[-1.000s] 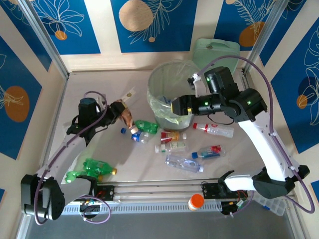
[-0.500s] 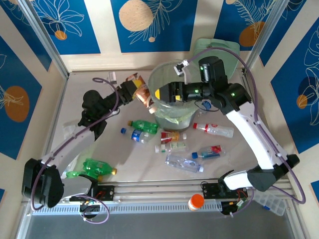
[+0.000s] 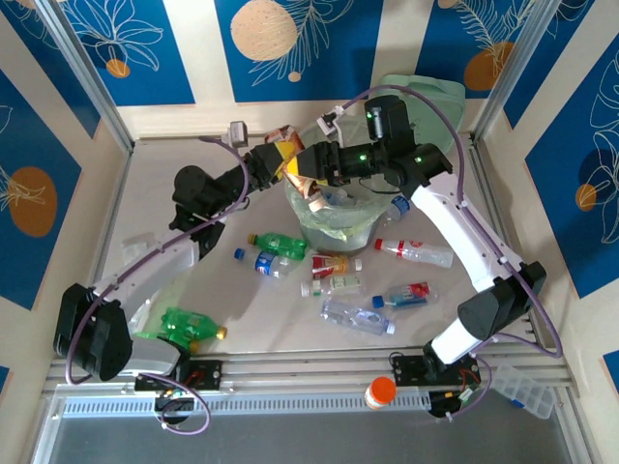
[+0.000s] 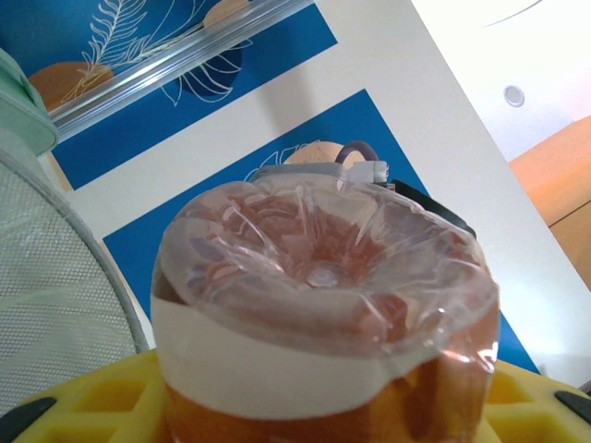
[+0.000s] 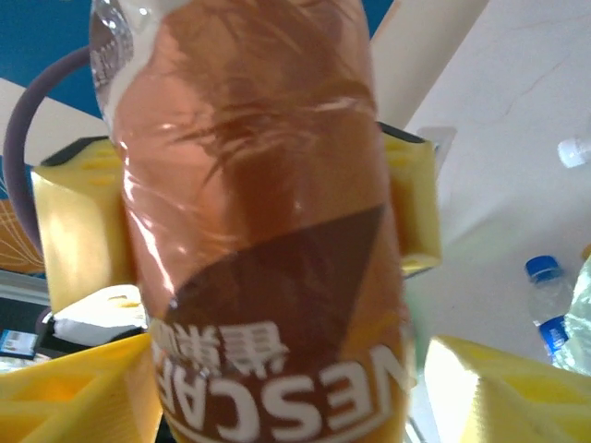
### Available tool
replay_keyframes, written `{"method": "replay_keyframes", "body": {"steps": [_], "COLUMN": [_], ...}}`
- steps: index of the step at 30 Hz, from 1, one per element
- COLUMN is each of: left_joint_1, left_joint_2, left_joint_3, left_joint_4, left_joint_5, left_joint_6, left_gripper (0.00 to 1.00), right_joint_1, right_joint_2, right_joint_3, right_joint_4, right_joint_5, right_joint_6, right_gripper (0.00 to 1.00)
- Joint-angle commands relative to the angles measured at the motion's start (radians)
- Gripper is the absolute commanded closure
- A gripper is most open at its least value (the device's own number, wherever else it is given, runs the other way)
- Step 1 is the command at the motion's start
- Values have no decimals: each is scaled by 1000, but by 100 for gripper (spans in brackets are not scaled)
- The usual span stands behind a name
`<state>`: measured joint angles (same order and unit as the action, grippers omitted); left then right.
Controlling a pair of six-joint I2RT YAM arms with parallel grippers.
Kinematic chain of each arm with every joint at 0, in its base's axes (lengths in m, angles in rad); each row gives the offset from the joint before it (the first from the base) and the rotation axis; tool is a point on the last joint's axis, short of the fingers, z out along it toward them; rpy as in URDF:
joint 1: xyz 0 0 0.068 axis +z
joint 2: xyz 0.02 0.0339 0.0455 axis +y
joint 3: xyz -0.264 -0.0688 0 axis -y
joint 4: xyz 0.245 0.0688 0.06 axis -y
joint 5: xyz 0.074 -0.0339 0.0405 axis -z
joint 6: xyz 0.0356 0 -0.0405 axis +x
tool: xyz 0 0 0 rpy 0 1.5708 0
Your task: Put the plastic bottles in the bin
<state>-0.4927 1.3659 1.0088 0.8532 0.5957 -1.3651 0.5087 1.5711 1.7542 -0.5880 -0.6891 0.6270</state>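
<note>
Right wrist view: right gripper (image 5: 277, 397) straddles the lower label of the brown Nescafe bottle (image 5: 259, 231). We see a sliver of gap on one side, so we judge these jaws not yet clamped. Higher up, yellow pads (image 5: 74, 221) of the left gripper (image 3: 274, 164) pinch the bottle firmly.

A second ago the left arm held it low over the open table; now it is raised at the left rim of the bin (image 3: 334, 232), not inside. The right arm has swung across from over the bin to meet it.

Looks like a handover. Many loose bottles (image 3: 358, 317) remain on the table.
</note>
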Motion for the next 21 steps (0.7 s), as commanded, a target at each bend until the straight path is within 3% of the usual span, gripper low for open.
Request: {"method": "replay_keyframes", "body": {"steps": [1, 6, 9, 11, 12, 13, 17, 21], "left_joint_1": [-21, -24, -24, -23, -20, -17, -5, 9], "left_joint_2": [10, -4, -16, -26, -42, -68, -193, -313], "left_joint_3": [45, 54, 57, 67, 77, 88, 131, 148], "left_joint_4": [40, -18, -42, -83, -140, -226, -610, -918], "left_joint_5": [26, 23, 28, 43, 47, 38, -78, -296], "left_joint_6": [0, 36, 49, 74, 108, 164, 403, 533], "left_gripper": [64, 59, 43, 26, 14, 9, 0, 1], "right_joint_1": [22, 18, 6, -6, -13, -24, -75, -135], "right_joint_2": [6, -20, -42, -57, -66, -78, -121, -106], "right_joint_3": [35, 6, -7, -9, -6, -4, 2, 55], "right_joint_4": [10, 27, 31, 28, 18, 6, -64, -198], "right_joint_5": [-51, -50, -42, -40, -29, -10, 122, 312], "right_joint_6": [-15, -10, -11, -21, -29, -41, -103, -162], "right_gripper": [35, 61, 63, 64, 65, 65, 65, 65]}}
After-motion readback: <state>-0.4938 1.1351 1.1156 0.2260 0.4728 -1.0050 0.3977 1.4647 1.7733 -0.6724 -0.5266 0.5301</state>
